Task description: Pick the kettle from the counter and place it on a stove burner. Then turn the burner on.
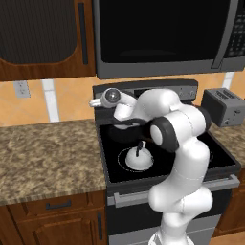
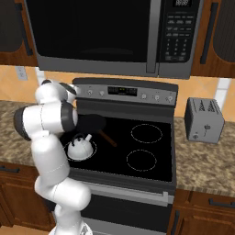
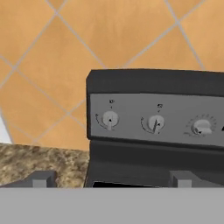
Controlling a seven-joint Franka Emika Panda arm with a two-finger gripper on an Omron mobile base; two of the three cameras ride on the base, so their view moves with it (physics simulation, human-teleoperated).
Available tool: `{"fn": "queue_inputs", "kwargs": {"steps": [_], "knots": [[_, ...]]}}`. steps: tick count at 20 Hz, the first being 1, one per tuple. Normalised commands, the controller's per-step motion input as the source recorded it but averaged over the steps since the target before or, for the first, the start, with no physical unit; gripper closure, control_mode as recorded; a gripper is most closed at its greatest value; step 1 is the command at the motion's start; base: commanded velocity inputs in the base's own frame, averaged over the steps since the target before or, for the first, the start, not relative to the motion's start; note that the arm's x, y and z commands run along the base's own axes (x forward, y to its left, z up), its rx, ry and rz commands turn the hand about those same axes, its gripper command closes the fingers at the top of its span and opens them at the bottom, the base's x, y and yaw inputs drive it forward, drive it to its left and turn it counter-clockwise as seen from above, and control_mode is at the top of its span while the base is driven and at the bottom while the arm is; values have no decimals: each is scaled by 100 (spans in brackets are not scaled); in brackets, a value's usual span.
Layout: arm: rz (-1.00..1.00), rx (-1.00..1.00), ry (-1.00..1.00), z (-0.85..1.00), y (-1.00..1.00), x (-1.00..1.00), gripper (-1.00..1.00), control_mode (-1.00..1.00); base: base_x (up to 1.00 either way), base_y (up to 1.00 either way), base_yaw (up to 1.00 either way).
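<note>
The white-grey kettle, with its black arched handle, sits on the front-left stove burner. Behind it lies a dark pan. The fingers are spread before the knobs; the toaster stands on the counter.

kettle on front-left stove burner — frying pan behind, toaster right

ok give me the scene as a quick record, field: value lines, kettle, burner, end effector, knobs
kettle: upright on the front left stove burner, inside its white ring
frying pan: on the burner behind the kettle, handle pointing right and forward
end effector: open, empty, apart from the knobs, facing the stove's control panel
nearest knobs: left knob, next knob
toaster: on the counter right of the stove
</note>
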Motion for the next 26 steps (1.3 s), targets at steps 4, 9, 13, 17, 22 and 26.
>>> {"fn": "queue_inputs", "kwargs": {"steps": [4, 9, 13, 17, 22, 26], "knots": [[0, -3, 0, -1, 5, 34, -100, -100, 0, 0, 0], [0, 0, 0, 0, 0, 53, -100, -100, 0, 0, 0], [0, 0, 0, 0, 0, 14, -100, -100, 0, 0, 0], [0, 0, 0, 0, 0, 0, -100, -100, 0, 0, 0], [0, 0, 0, 0, 0, 3, -100, -100, 0, 0, 0], [0, 0, 0, 0, 0, 20, -100, -100, 0, 0, 0]]}}
